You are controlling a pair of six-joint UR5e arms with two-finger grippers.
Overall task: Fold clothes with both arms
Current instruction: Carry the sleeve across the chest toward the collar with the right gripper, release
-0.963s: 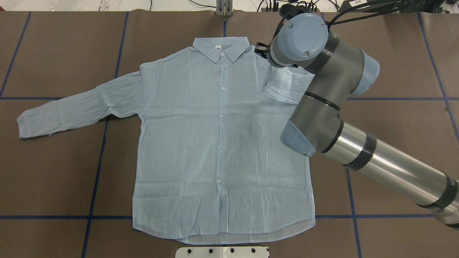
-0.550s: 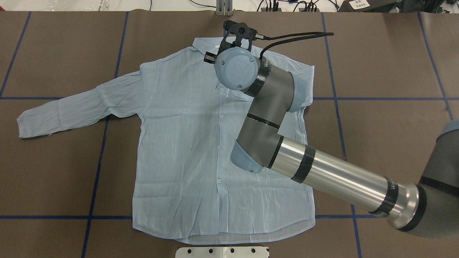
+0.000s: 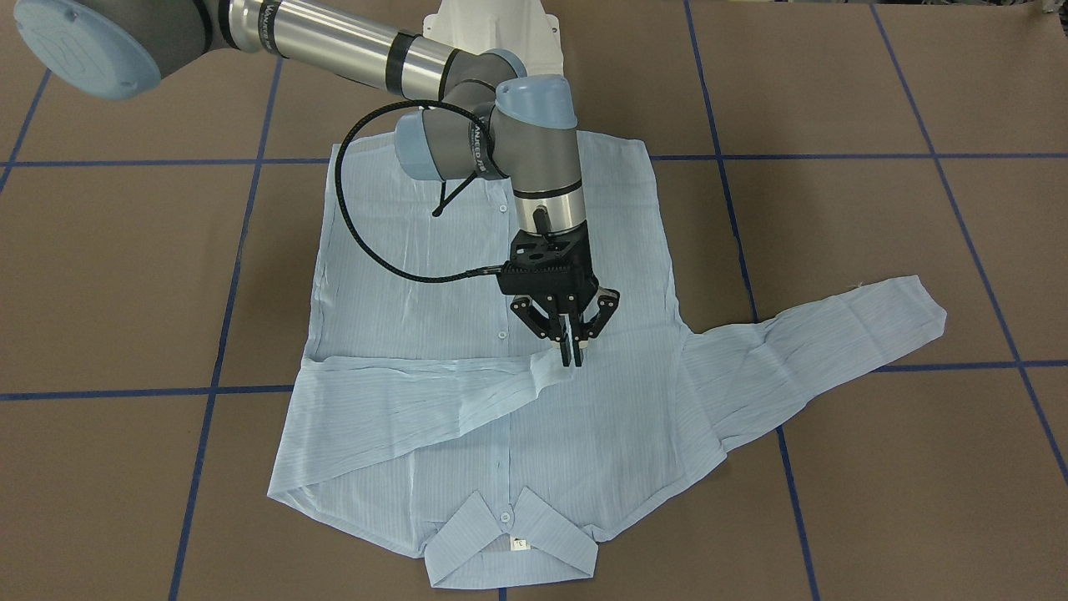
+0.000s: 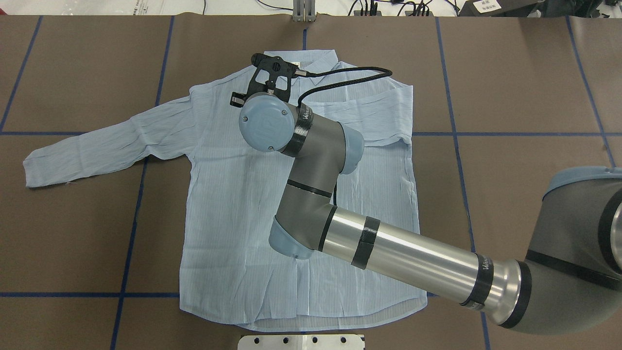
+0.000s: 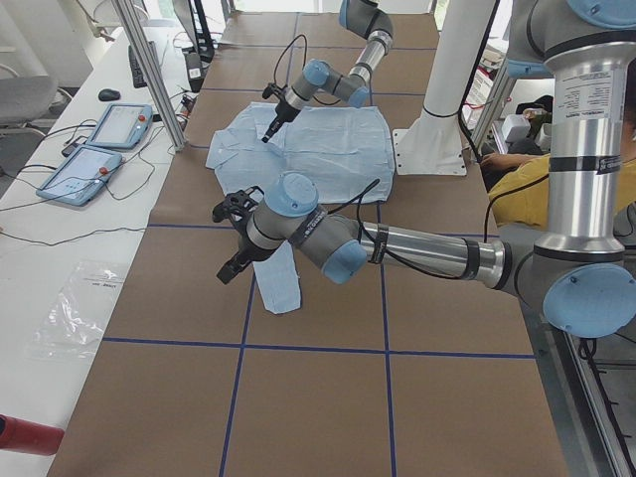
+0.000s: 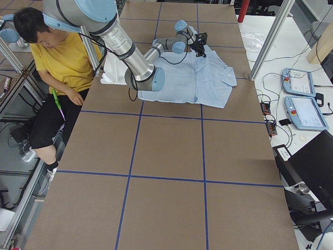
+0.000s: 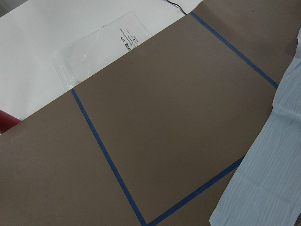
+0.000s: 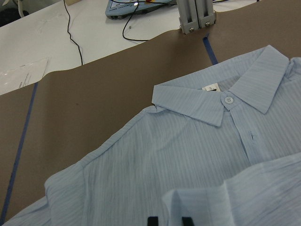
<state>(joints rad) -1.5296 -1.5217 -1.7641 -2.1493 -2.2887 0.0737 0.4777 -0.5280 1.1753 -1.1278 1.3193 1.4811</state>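
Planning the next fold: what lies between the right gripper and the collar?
Between right gripper and collar lies only the flat front of the shirt with its button line, clear in the front-facing view.

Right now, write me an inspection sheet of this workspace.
Surface: brown table with a blue tape grid, flat.
Job's things: shirt face up, buttoned; folded sleeve lies across the chest, spread sleeve lies out flat.
Clutter: nothing seen.
Grippers: right gripper shut on the folded sleeve's end; left gripper by the spread sleeve's end, open or shut cannot be told.
Cables: black cable loops from the right gripper above the shirt.
Surroundings: seated person beside the robot; two pendants and a plastic bag on the white benches.
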